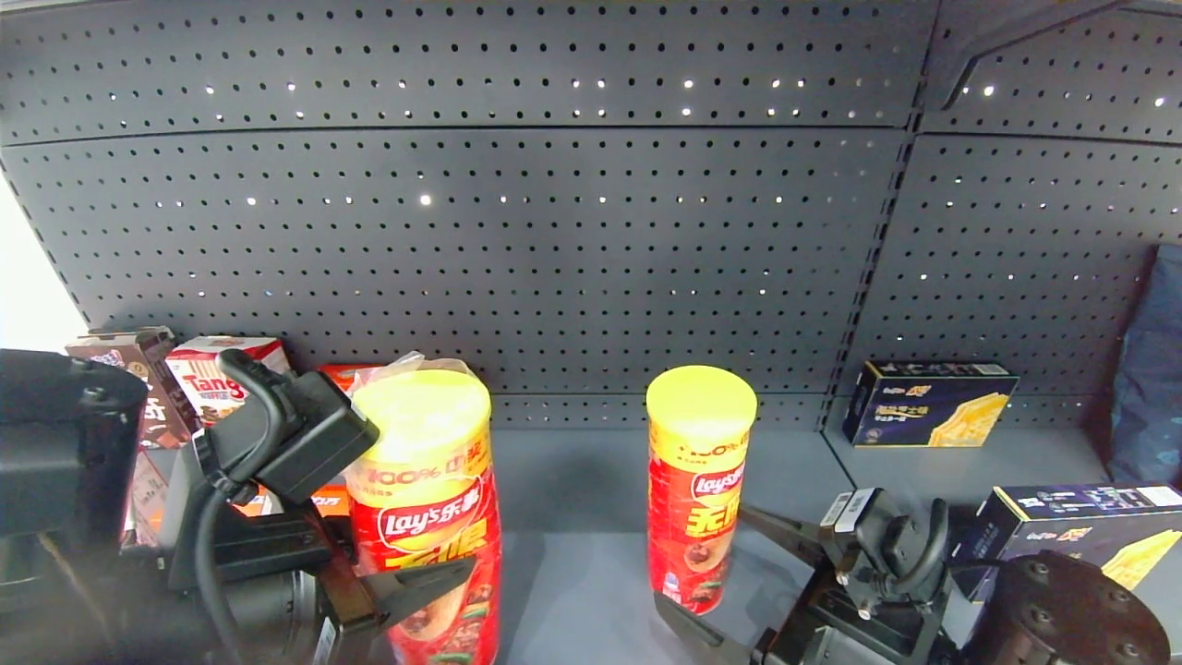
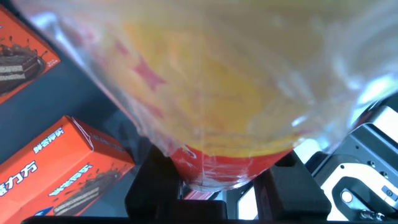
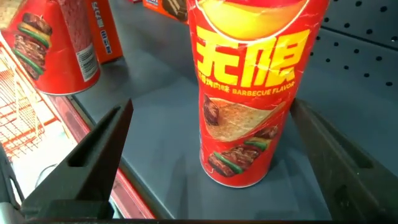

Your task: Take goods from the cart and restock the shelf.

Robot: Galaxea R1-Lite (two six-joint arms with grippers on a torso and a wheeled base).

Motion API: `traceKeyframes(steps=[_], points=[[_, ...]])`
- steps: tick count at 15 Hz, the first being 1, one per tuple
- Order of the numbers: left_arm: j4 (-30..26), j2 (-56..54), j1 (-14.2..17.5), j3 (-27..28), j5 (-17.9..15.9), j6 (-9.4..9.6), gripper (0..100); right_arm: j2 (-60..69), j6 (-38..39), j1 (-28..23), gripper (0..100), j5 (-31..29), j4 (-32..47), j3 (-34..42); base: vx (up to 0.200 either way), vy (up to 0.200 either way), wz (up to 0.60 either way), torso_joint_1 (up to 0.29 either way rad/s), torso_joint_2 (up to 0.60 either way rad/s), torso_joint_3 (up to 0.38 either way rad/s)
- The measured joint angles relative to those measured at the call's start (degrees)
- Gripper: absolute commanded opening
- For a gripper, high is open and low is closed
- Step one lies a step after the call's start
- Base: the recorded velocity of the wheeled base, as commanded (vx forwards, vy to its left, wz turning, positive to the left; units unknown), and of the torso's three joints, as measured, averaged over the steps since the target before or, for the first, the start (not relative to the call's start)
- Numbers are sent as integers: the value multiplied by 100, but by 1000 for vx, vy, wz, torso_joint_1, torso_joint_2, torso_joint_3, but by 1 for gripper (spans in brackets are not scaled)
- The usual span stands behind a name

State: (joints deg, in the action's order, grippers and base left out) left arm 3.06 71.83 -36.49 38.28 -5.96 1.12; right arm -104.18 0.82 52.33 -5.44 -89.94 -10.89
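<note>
Head view: left gripper [image 1: 434,591] clamps 1 wrapped chip can [image 1: 425,480] at 7 o'clock of the shelf [image 1: 572,489]. Right gripper [image 1: 704,557], spread wide, straddles a 2nd chip can [image 1: 699,462] standing at 6 o'clock, not touching it.

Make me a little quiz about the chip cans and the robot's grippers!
1. True or false: the right gripper is squeezing the right can.
2. That can's lid is: A) blue B) yellow C) green.
3. Which gripper holds a can?
Key: 1. False. Its fingers stand open on either side of the can, not touching it. 2. B. 3. The left gripper, shut on the left can.
</note>
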Motion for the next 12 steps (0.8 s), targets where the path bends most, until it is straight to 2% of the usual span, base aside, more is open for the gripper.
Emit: traceKeyframes(steps=[12], points=[[0, -35, 0, 6, -2, 0, 0, 110, -57, 255, 100, -41, 2, 177, 0, 0, 0, 0, 0, 0]])
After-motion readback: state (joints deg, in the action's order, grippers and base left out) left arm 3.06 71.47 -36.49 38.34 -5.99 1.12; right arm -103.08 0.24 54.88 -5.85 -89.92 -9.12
